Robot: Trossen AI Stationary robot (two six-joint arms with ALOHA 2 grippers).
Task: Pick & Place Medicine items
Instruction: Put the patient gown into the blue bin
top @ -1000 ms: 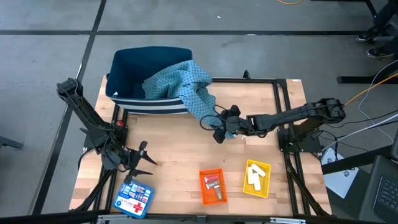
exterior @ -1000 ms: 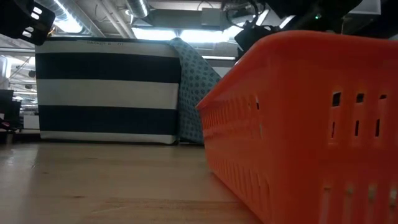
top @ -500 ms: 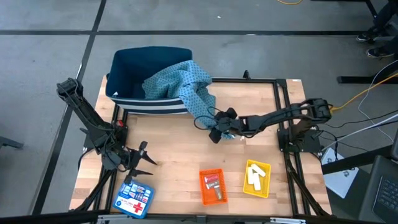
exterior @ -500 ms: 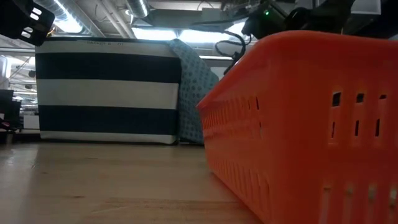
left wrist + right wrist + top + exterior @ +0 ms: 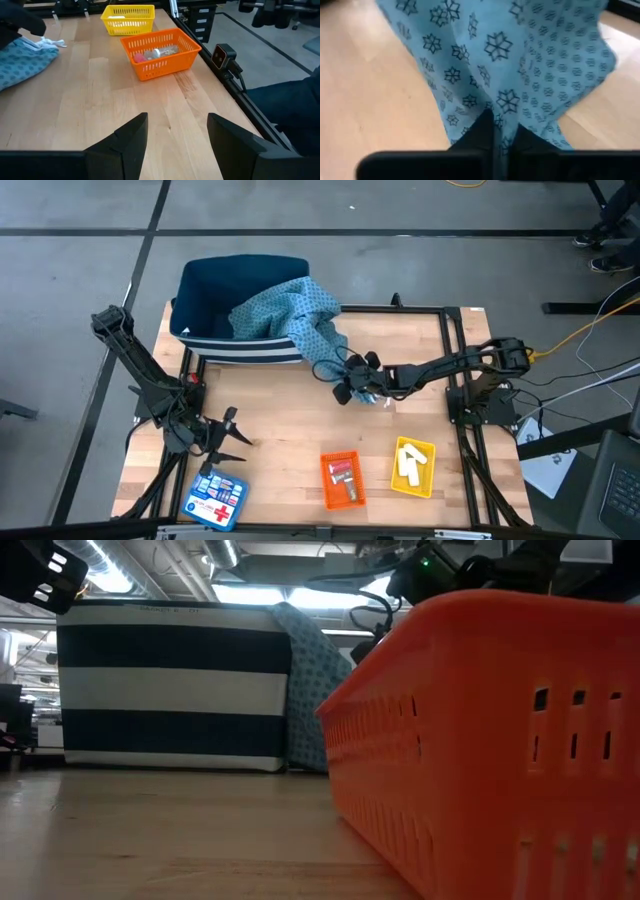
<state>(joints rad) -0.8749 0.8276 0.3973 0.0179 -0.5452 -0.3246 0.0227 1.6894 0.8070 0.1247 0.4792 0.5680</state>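
White sticks (image 5: 410, 463) lie in the yellow tray (image 5: 428, 480). The orange tray (image 5: 330, 492) holds small items: a pale cylinder (image 5: 156, 51) and a red packet (image 5: 138, 57). A blue patterned cloth (image 5: 300, 315) hangs out of the striped bin (image 5: 215, 290), with its lower end on the table. My right gripper (image 5: 342, 387) is shut at that lower end. My left gripper (image 5: 177, 117) hovers open over bare wood near the table's left front, holding nothing. My right gripper pinches the cloth's lower end (image 5: 502, 107) between its two fingers. One layer or several, I cannot tell. The fingers reach in low from the table's right side. The cloth runs slack from the bin's rim down to the table.
A flat blue box with a red cross (image 5: 215, 502) lies at the front left corner. A white scrap (image 5: 47, 42) lies on the table beside the cloth's end. The black frame rail (image 5: 455, 360) borders the table. Bare wood (image 5: 280, 420) spans the middle.
My right gripper has moved a little toward the table's left, onto the cloth's lower end, and its fingers have shut there. The cloth lies much as before.
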